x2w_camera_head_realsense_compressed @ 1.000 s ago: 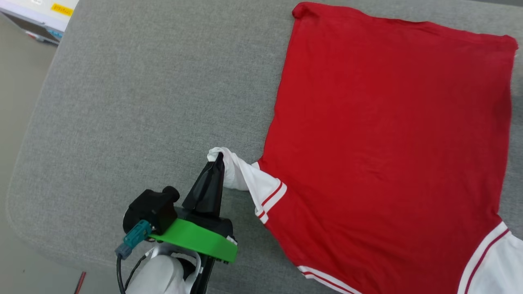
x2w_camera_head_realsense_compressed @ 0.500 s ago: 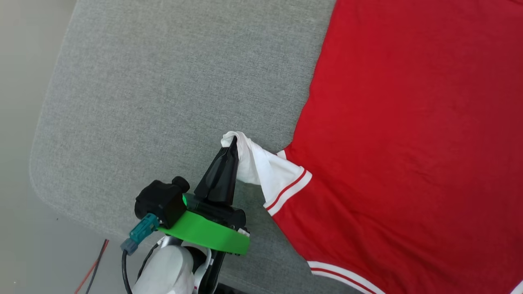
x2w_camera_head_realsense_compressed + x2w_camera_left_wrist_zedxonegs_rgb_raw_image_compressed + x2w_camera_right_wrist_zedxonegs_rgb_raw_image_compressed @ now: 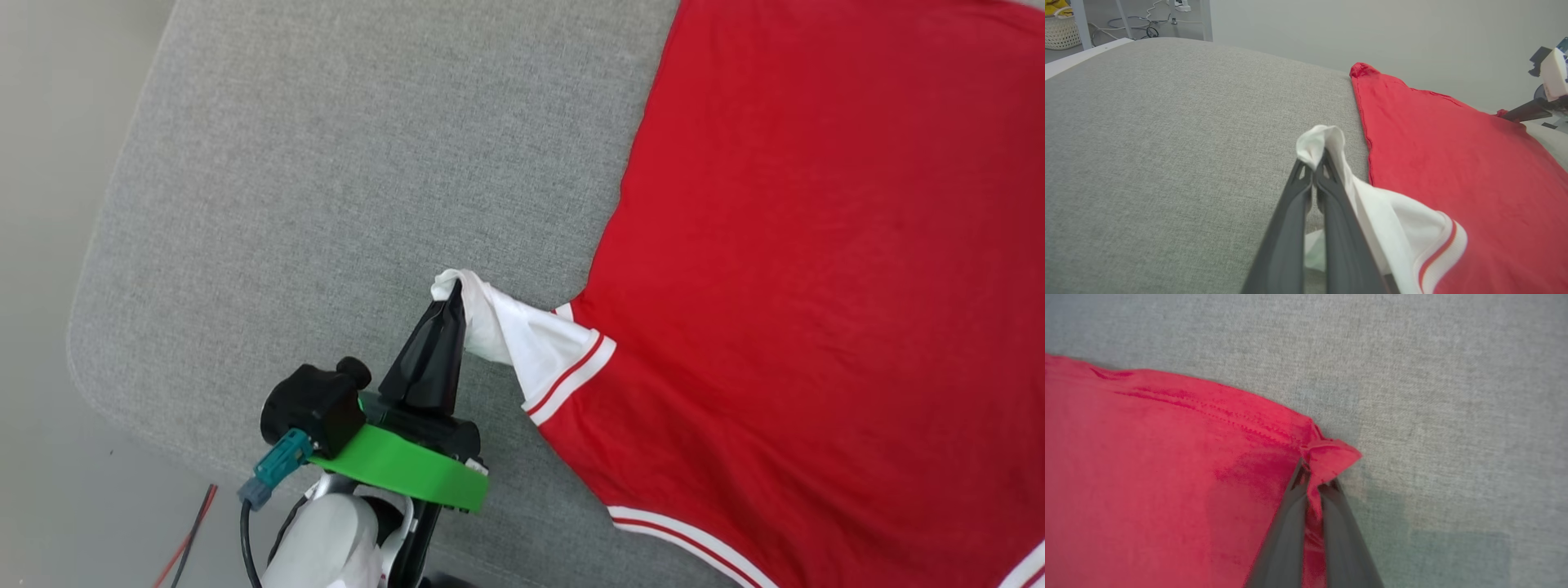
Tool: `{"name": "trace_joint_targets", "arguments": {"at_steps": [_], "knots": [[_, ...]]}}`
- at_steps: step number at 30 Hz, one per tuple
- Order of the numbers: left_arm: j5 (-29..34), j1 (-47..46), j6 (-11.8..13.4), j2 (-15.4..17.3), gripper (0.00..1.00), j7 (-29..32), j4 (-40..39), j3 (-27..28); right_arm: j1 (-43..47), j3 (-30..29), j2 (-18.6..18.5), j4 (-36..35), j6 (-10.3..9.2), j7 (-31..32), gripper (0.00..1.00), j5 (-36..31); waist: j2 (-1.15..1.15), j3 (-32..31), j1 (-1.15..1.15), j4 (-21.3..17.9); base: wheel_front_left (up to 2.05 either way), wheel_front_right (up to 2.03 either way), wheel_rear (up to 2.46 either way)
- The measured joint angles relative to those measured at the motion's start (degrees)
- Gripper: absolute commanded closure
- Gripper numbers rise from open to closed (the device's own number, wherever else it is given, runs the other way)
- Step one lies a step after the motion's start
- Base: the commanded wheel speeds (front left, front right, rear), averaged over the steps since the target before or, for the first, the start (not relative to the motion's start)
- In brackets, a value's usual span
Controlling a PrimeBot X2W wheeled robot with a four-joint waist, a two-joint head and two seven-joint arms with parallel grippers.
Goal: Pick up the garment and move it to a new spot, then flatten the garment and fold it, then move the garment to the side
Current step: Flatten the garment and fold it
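The garment (image 3: 816, 286) lies spread on the gray cloth-covered counter (image 3: 326, 204) and fills the right half of the head frame. Its plain red side is up, and I see no lettering. It is nearly flat, with only soft ripples.

My left tool (image 3: 455, 287) is pinched shut on the tip of one white sleeve (image 3: 539, 347), which is drawn out toward the middle of the frame and a little raised. My right tool (image 3: 1315, 475) is closed on a red hem corner, at the centre of its wrist frame.

So I judge that the flattening step is in hand. Whether the first move to a new spot is complete, I cannot tell. Folding and moving aside are not yet done.

By count there are one garment, two tools that both grip it, one counter, and two thin cables (image 3: 189, 535) on the floor at lower left.
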Motion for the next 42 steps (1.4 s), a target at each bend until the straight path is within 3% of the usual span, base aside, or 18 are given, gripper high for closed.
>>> {"name": "trace_joint_targets", "arguments": {"at_steps": [6, 13, 22, 25, 33, 42], "knots": [[-0.03, 2.2, 0.1, 0.98, 1.0, 0.01, 2.52, 1.13, 4.08, 1.76, -0.56, -3.87, 0.01, -1.33, 1.0, 0.33, 0.0, -4.13, 0.0, -1.34, 0.0, 0.0, 0.0], [-1.26, 5.75, 1.03, 3.26, 1.0, 0.65, 4.35, 3.53, 13.39, 2.94, -4.1, -13.48, 0.02, -2.08, 1.0, 3.53, 0.0, -9.92, 0.0, -4.43, 0.0, 0.0, 0.0], [-3.8, 10.63, 2.82, 5.76, 1.0, 3.12, 4.54, 6.21, 35.57, -4.2, -4.92, -27.26, 0.02, -3.02, 1.0, 6.06, 0.0, -16.33, -0.01, -10.4, 0.0, 0.0, 0.0], [-4.72, 12.13, 3.35, 6.28, 1.0, 4.31, 4.59, 6.68, 43.9, -8.04, -2.91, -32.6, 0.02, -3.33, 1.0, 6.06, 0.0, -18.25, -0.01, -12.51, 0.0, 0.0, 0.0], [-6.23, 14.07, 4.12, 7.81, 1.0, 6.17, 4.07, 7.83, 63.55, -16.78, 7.43, -44.62, 0.02, -3.54, 1.0, 3.79, 0.0, -21.77, -0.01, -18.18, 0.0, 0.0, 0.0], [-6.35, 14.39, 4.63, 8.6, 1.0, 7.15, 3.96, 7.86, 75.65, -19.52, 20.61, -47.09, 0.02, -6.08, 1.0, 1.67, 0.0, -23.17, -0.01, -21.7, 0.0, 0.0, 0.0]]}}
